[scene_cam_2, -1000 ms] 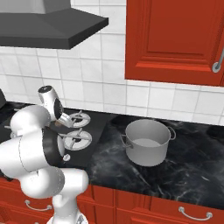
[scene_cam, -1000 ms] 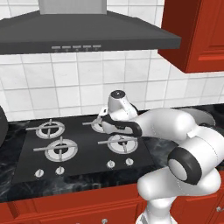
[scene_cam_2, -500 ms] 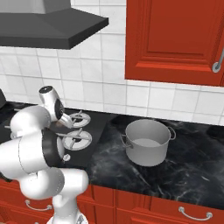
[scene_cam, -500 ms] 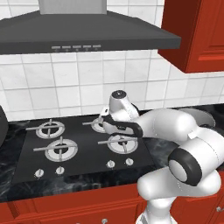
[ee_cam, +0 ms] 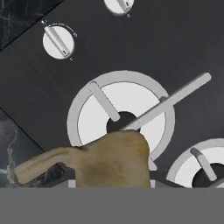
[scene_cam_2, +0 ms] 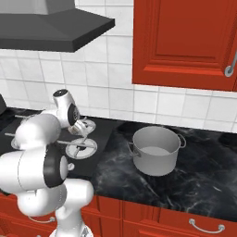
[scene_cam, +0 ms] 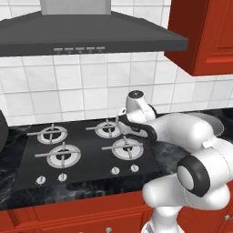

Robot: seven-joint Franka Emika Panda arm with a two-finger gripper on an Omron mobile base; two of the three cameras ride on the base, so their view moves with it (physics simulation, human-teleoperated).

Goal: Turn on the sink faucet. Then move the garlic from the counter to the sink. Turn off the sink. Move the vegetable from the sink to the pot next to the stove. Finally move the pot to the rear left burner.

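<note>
My gripper (scene_cam: pixel 122 122) hangs low over the right-hand burners of the black stove (scene_cam: pixel 86 157), shut on the garlic (ee_cam: pixel 111 159). The tan bulb hides the fingertips in the hand view, and a stalk sticks out to its left. Below it lie a silver burner (ee_cam: pixel 122 111) and the stove's knobs (ee_cam: pixel 58 41). In the right base view the gripper (scene_cam_2: pixel 83 127) is left of the grey pot (scene_cam_2: pixel 156 150), which stands apart on the black marble counter (scene_cam_2: pixel 194 190). The pot's rim (scene_cam: pixel 216 123) peeks out behind my arm. The rear left burner (scene_cam: pixel 51 133) is bare.
A dark range hood (scene_cam: pixel 91 32) hangs over the stove, with red wall cabinets (scene_cam_2: pixel 185 41) to its right. White tiles (scene_cam: pixel 82 82) back the counter. Red cabinet fronts (scene_cam_2: pixel 162 227) run below. A dark rounded object (scene_cam: pixel 2 132) sits at the stove's far left.
The hand has shifted a little to the right over the stove, towards the pot, and slightly up, with the garlic still in it. The pot has not moved.
</note>
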